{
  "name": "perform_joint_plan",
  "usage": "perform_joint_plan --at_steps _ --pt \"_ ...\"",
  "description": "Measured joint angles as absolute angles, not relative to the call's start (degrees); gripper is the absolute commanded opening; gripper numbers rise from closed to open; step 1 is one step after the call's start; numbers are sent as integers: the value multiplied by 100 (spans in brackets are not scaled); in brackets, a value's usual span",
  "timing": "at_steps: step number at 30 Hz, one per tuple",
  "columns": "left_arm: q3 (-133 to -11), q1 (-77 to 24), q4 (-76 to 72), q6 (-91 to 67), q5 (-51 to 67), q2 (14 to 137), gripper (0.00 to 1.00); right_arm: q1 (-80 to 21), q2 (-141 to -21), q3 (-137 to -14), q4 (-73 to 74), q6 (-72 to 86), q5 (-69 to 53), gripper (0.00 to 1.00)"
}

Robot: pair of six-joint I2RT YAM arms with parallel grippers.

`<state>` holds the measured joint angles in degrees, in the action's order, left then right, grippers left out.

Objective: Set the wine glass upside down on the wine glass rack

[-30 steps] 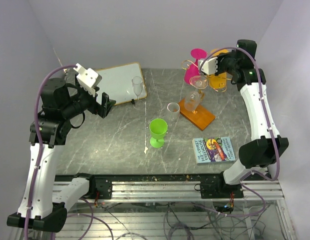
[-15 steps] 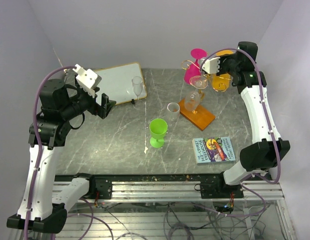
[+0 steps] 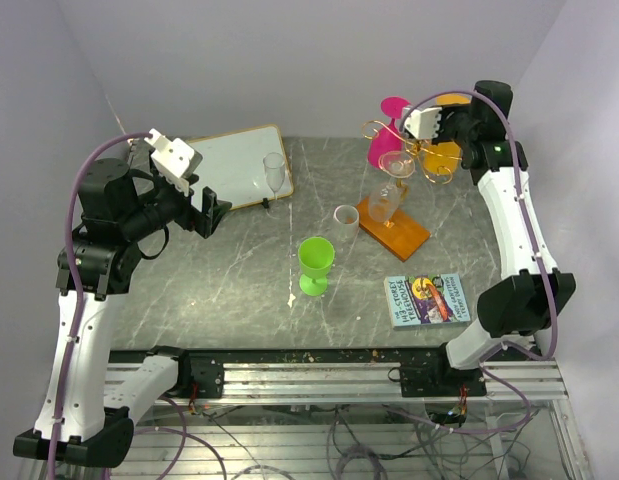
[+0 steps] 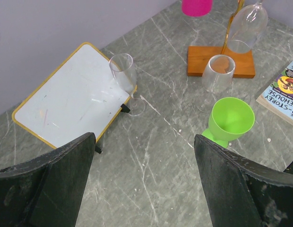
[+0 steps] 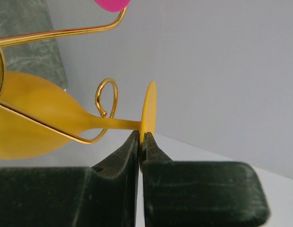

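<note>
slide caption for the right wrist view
The right gripper pinches the foot of the yellow wine glass, stem lying in a hook of the gold rack.

Under my left hand (image 4: 144,137) spreads the grey counter (image 4: 151,189): white board (image 4: 66,104) ahead-left, clear flute (image 4: 121,71) beside it, green goblet (image 4: 231,120) right, clear cup (image 4: 218,73), orange rack base (image 4: 200,56) and book (image 4: 283,92) beyond.

Bright, even overhead light, soft faint shadows, mostly sharp focus

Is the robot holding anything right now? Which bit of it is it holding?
The right gripper seems to pinch the yellow wine glass by the edge of its round foot. The left gripper is open and empty.
</note>
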<state>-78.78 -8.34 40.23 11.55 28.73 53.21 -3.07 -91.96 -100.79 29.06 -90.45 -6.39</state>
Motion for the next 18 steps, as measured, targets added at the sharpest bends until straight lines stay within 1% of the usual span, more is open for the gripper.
perform_joint_plan --at_steps 8,18 --pt "-7878 -834 4023 1155 2873 5323 96 -307 -9474 -10127 2668 -8960 -486 0" --pt "-7878 -832 4023 1157 2875 5323 96 -307 -9531 -10136 2602 -8851 -607 0"
